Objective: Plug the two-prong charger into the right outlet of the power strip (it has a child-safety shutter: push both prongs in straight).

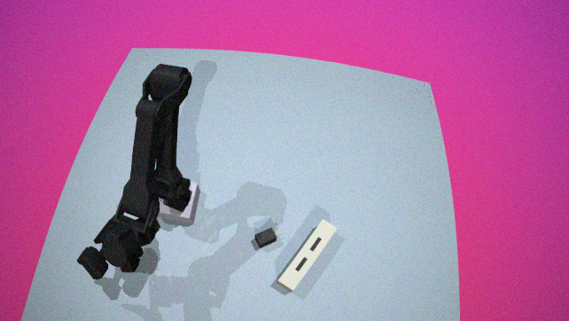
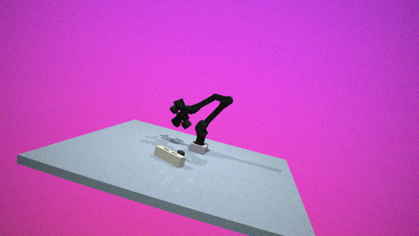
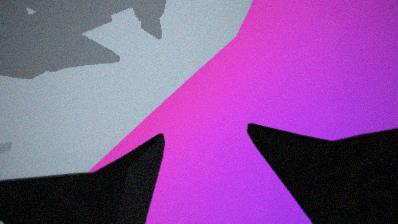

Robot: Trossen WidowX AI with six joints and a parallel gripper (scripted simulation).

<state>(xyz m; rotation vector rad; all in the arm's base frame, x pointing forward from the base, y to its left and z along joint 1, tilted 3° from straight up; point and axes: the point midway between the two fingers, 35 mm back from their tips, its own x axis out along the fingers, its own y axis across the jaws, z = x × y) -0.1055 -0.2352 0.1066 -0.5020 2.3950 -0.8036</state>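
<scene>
1 worktop [image 1: 354, 155] [image 2: 104, 169] [image 3: 65, 115] carries everything. The arm [image 1: 143, 155] [image 2: 213, 115] is raised, its pincer well apart from the parts. The power strip [image 1: 288, 280] [image 2: 169, 157] has 2 dark outlets facing up. The pincer [image 1: 112, 266] [image 2: 181, 123] [image 3: 206, 132] stands wide open, holding nothing. The charger [image 1: 265, 238] [image 2: 181, 152] lies beside the strip, 2 prongs [image 1: 278, 234] sideways. Picking it up seems the step in hand: next, swing over, descend, grip its body; later, turn the prongs down for a straight push.

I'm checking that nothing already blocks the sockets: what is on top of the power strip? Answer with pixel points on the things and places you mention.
Only two dark slots show on the top face of the power strip [image 1: 298, 274] [image 2: 169, 158]; no plug stands in them. The slots' insides and the strip's underside cannot be seen.
</scene>
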